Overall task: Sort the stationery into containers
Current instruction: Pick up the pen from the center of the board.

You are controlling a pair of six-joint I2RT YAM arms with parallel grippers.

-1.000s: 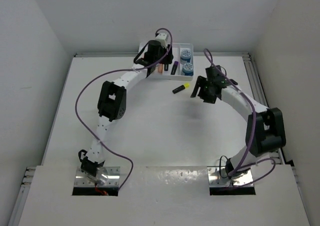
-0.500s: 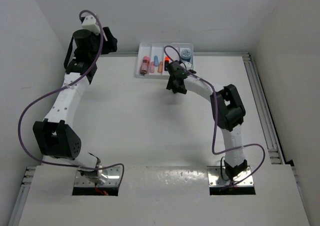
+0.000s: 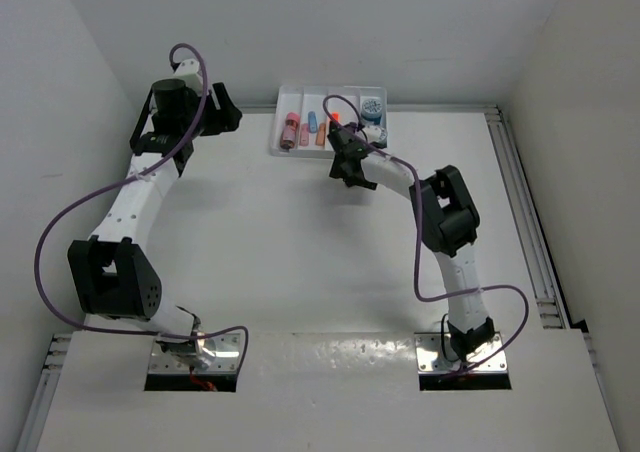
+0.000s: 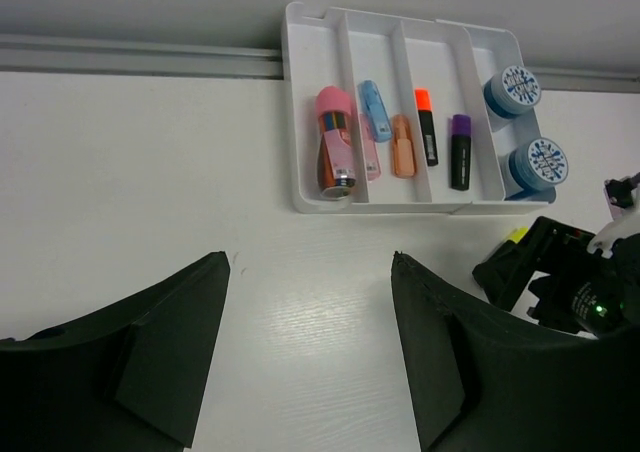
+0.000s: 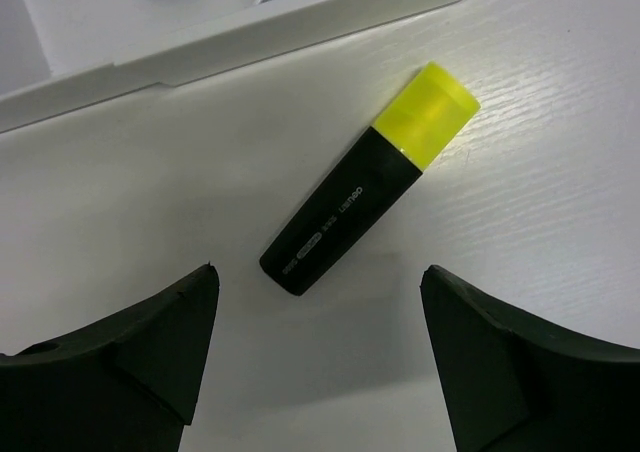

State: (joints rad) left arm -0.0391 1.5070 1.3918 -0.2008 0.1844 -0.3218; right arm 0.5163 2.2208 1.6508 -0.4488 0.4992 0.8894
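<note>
The yellow-ended highlighter (image 5: 365, 182) lies flat on the table just in front of the white tray (image 5: 250, 47). My right gripper (image 5: 318, 272) is open above it, with the black end between and just ahead of the fingertips, not touching. From above the right gripper (image 3: 347, 162) hides it. The tray (image 4: 293, 112) holds pink (image 4: 335, 152) and peach (image 4: 402, 147) sticks, orange (image 4: 425, 127) and purple (image 4: 460, 152) highlighters, and two blue round pieces (image 4: 540, 162). My left gripper (image 4: 310, 262) is open and empty, high at the far left (image 3: 222, 115).
The tray (image 3: 300, 94) sits against the back wall. A metal rail (image 3: 520, 202) runs along the table's right edge. The right arm's purple cable (image 3: 400, 137) loops over the tray's near right corner.
The left arm has swung from the tray out to the far left. The right gripper has moved left over the yellow highlighter and in the last half second edged slightly nearer the tray.
</note>
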